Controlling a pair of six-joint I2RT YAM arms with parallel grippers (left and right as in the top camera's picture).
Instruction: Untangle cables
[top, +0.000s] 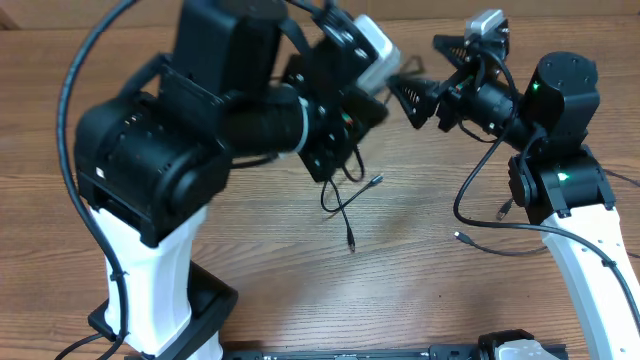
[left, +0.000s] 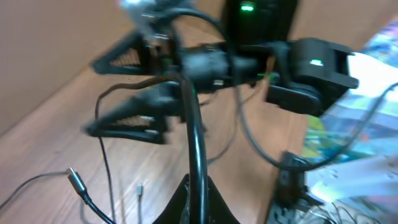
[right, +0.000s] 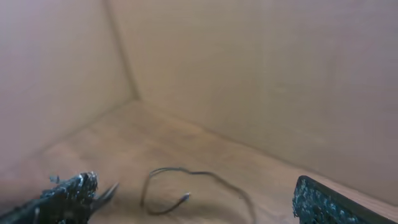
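First cable: thin black cord hanging below the left gripper down to the table. One plug end lies just right of the strand. The other plug end lies further toward the table's near edge.

In the left wrist view a black cord rises straight out of the left gripper's fingertips, which are closed together on it. It then bends away to the left in front of the right gripper. Motion blur prevents confirming any contact there.

Second cable: lies flat on the table, well to the right of the left gripper and apart from the first cable. One plug points left. The other end turns up beside the right arm's base.

Right gripper: raised off the table, directly right of the left gripper and facing it. Its fingers are spread wide with nothing between them. The right wrist view confirms this, with a cable loop on the table beyond.
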